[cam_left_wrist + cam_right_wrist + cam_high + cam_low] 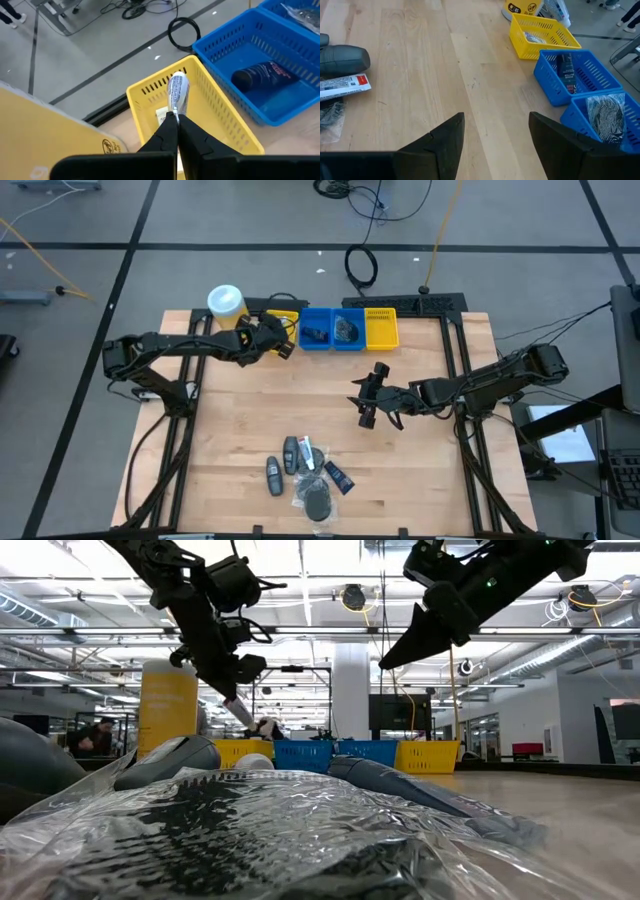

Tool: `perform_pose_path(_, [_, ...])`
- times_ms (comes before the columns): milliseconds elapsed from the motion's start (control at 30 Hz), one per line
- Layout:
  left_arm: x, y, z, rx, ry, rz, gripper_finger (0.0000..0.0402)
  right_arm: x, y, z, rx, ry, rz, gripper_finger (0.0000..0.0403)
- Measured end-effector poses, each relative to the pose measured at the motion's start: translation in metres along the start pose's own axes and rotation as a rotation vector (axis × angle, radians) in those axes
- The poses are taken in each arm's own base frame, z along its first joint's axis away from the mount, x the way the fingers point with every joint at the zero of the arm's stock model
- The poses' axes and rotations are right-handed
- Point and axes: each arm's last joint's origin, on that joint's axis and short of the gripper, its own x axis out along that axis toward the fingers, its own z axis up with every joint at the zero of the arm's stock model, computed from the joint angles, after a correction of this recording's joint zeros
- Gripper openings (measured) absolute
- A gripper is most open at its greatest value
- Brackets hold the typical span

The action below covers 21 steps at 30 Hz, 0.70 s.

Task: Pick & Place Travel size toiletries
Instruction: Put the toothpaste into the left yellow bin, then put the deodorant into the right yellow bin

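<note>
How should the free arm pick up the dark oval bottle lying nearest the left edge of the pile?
Grip the dark oval bottle across its narrow width at mid-body, coming straight down. It lies flat with its long axis running front to back, and its left side is bare table, so the open right gripper probably has room there.

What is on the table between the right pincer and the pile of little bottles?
Nothing. In the high view, only bare wooden table lies between the open right pincer and the pile of toiletries. The right wrist view shows the same bare wood.

right gripper [496, 137] agape over table [420, 60]; grey bottle [345, 58] | yellow bin [545, 35]
</note>
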Motion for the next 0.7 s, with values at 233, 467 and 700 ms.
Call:
perform_pose_path(233, [0.0001,0.0,-0.0001,-0.012,0.003,-0.006,0.0,0.0,0.0,0.0,-0.004,0.0,0.0,0.0215])
perform_pose_path(467, [0.0001,-0.0003,-0.0004,-0.005,0.01,-0.019,0.0013,0.0,0.0,0.0,-0.004,0.0,0.0,0.0215])
perform_pose_path(700, [0.0001,0.0001,-0.0008,0.007,0.011,-0.01,0.0062,0.0,0.0,0.0,-0.004,0.0,0.0,0.0215])
